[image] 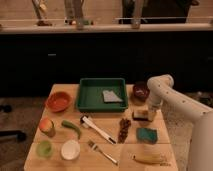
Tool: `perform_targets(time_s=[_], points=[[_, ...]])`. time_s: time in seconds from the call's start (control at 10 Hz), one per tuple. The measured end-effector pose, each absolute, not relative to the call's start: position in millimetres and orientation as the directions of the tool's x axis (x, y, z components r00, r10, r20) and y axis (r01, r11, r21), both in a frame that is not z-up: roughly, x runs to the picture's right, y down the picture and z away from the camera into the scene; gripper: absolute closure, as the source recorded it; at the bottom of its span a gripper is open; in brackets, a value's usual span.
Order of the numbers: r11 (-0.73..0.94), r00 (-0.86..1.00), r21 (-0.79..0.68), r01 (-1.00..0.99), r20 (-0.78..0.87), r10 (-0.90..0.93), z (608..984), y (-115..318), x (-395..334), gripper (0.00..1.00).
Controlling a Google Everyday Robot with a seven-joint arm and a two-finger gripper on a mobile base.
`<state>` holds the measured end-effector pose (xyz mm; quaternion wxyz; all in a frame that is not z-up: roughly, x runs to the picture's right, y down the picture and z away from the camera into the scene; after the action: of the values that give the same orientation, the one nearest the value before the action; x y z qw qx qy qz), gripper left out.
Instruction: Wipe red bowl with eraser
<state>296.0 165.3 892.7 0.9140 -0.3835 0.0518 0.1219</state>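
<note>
A: Noting gripper (148, 108) at the eraser (140, 116), right side of bench (107, 122), near the maroon bowl (140, 91). Clamped or apart?
B: Cannot tell. Far left sits the red bowl (58, 101), well apart from both.

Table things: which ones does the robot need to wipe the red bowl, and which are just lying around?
Needed: red bowl, at the left; eraser, at the right; gripper, at the eraser.
Lying about: green tray, maroon bowl, teal sponge, banana, fork.
</note>
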Motion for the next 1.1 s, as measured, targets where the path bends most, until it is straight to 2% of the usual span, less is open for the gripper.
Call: perform_targets(time_s=[0.2,0.3,1.1], points=[[0.678,0.964,-0.685,-0.266,-0.174,0.203,889.1,161.3,296.7,0.83],[0.681,0.961,-0.679,-0.274,-0.164,0.223,886.3,157.3,298.5,0.86],[0.716,0.925,-0.617,-0.328,-0.057,0.376,846.3,116.9,317.0,0.86]])
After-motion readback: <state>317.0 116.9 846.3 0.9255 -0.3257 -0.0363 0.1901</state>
